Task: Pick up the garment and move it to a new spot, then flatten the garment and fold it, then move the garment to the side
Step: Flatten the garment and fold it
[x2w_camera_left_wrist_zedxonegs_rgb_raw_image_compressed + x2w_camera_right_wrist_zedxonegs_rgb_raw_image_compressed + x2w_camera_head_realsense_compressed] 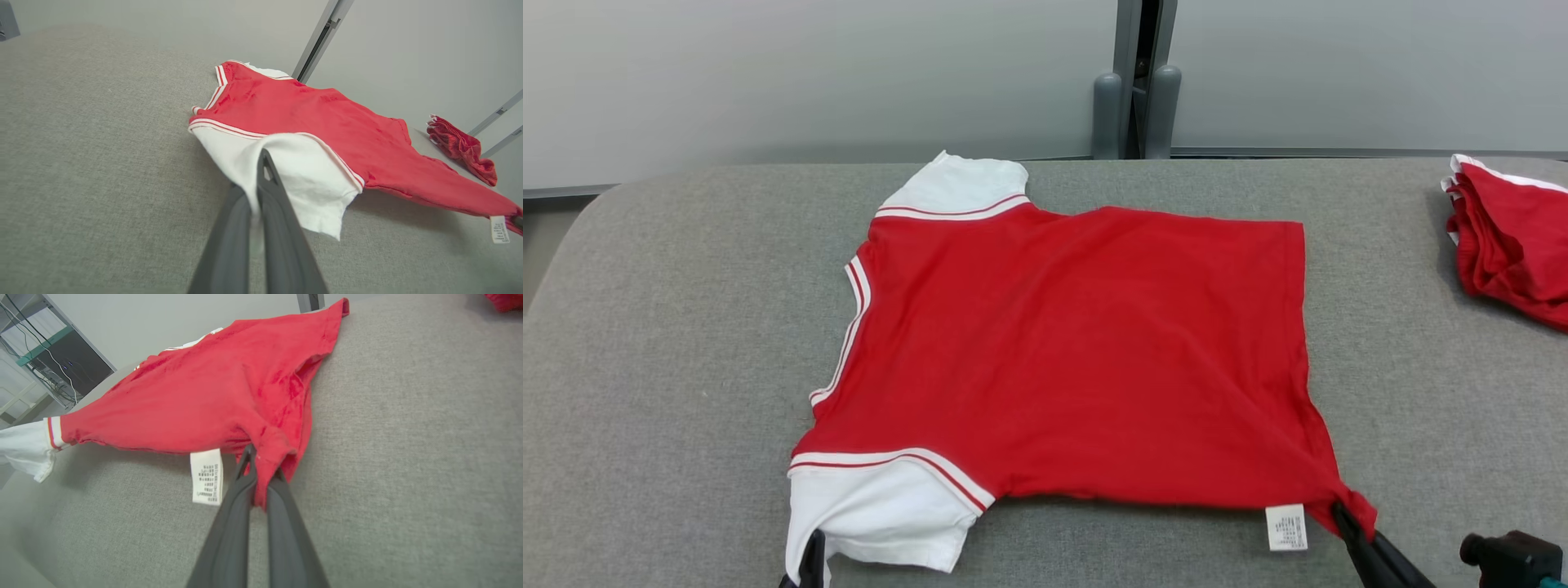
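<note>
The red garment [1078, 351] lies spread across the grey worktop [670, 327]. The left claw [261, 163] is pinched shut on its white sleeve [310, 179], and the right claw [257, 455] is clamped on the hem corner beside the label [207, 476] — another red bundle [1511, 237] sits well apart.

The garment [1078, 351] is red-bodied and white-sleeved, with red-and-white striped trim — its label [1286, 527] is printed white, the surface [670, 343] a flecked grey.

left gripper [255, 175]: long, dark grey, tapered | right gripper [262, 465]: same | black housing [1512, 559]: teal edge
</note>
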### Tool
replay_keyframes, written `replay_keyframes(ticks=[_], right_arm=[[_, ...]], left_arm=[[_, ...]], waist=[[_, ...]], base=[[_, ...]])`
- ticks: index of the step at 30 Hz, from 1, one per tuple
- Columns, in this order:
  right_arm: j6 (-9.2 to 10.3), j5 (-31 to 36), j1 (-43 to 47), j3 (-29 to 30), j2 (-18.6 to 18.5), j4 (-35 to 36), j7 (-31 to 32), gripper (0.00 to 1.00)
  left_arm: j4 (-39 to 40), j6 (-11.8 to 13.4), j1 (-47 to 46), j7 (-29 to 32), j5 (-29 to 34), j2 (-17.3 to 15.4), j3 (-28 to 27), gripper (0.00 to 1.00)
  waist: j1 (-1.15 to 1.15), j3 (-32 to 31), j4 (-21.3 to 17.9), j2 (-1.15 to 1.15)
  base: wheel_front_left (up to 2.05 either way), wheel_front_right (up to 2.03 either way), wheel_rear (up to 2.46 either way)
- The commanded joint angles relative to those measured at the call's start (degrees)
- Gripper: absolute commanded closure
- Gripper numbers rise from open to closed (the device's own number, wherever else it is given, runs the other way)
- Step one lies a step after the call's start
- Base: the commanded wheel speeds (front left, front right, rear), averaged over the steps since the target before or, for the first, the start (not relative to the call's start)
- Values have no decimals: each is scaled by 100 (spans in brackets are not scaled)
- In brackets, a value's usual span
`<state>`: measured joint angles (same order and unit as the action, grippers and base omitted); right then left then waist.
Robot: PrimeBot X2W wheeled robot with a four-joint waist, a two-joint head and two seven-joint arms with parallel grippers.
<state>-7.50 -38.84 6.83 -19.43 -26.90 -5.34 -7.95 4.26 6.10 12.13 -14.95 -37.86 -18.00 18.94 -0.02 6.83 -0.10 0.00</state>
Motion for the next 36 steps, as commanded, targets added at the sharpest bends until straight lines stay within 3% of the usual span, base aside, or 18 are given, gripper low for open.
replay_keyframes(ticks=[1, 14, 36], right_arm=[[2, 1, 173, 57, 36, 96, 90, 100], [2, 285, 297, 265, 254, 581, 533, 100], [2, 279, -823, 402, 336, 244, 1037, 100]], left_arm=[[37, 20, 83, 4, -26, -43, -22, 100], [-37, -121, -322, 97, 13, -122, 50, 100], [-1093, -594, -2270, 395, 215, -422, 73, 100]], waist=[[2, -9, 15, 0], [2, 69, 2, 0], [2, 741, -88, 0]], base=[[0, 0, 0], [0, 0, 0], [0, 0, 0]])
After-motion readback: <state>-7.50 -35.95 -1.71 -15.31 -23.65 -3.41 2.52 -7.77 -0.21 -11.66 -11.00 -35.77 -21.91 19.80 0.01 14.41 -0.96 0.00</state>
